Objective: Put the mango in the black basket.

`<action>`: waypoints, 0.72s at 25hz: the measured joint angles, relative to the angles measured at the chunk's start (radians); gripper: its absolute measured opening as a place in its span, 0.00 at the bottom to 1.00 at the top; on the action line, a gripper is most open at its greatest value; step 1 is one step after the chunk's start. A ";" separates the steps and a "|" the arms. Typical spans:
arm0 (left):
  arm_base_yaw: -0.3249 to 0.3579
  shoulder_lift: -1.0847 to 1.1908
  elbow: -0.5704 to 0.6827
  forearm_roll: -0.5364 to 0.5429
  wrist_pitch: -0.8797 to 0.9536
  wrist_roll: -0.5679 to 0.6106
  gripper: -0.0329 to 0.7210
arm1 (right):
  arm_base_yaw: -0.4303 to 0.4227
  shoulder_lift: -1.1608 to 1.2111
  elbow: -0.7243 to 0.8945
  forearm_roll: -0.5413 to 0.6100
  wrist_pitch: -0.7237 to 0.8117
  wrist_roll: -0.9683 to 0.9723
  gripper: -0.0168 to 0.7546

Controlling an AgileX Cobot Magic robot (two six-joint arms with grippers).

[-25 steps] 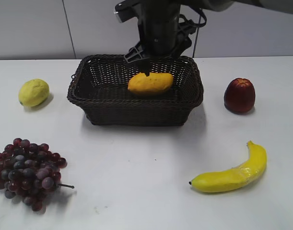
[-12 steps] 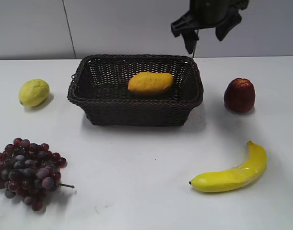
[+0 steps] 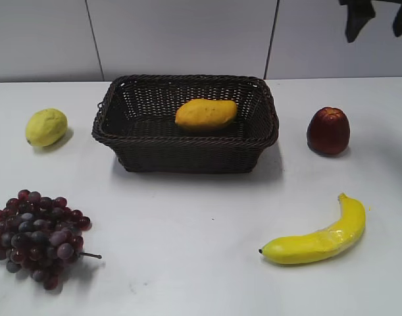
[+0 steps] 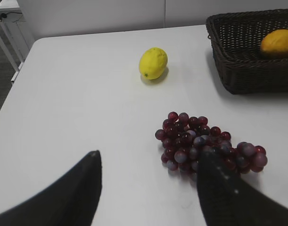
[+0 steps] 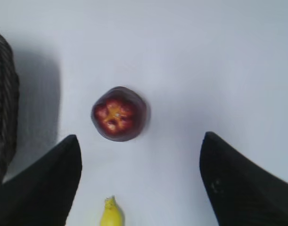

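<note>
Exterior view had the mango (image 3: 206, 114) lying inside the black basket (image 3: 185, 157), toward the back wall, nothing touching it. Up in the top right corner the right gripper (image 3: 377, 14) hung high above the table (image 3: 187, 224), fingers spread and empty, a red apple (image 5: 119, 113) below it. Left gripper (image 4: 148, 186) sat parted and empty too, high above the table facing the grapes (image 4: 205, 141), lemon (image 4: 153, 63) beyond.
</note>
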 joint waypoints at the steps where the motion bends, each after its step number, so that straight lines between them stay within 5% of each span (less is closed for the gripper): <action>1: 0.000 0.000 0.000 0.000 0.000 0.000 0.69 | -0.022 -0.020 0.024 0.002 0.000 -0.003 0.80; 6: 0.000 0.000 0.000 0.000 0.000 0.000 0.69 | -0.092 -0.116 0.187 -0.002 -0.001 -0.018 0.79; 18: 0.000 0.000 0.000 0.000 0.000 0.000 0.69 | -0.094 -0.495 0.770 0.010 -0.099 -0.041 0.79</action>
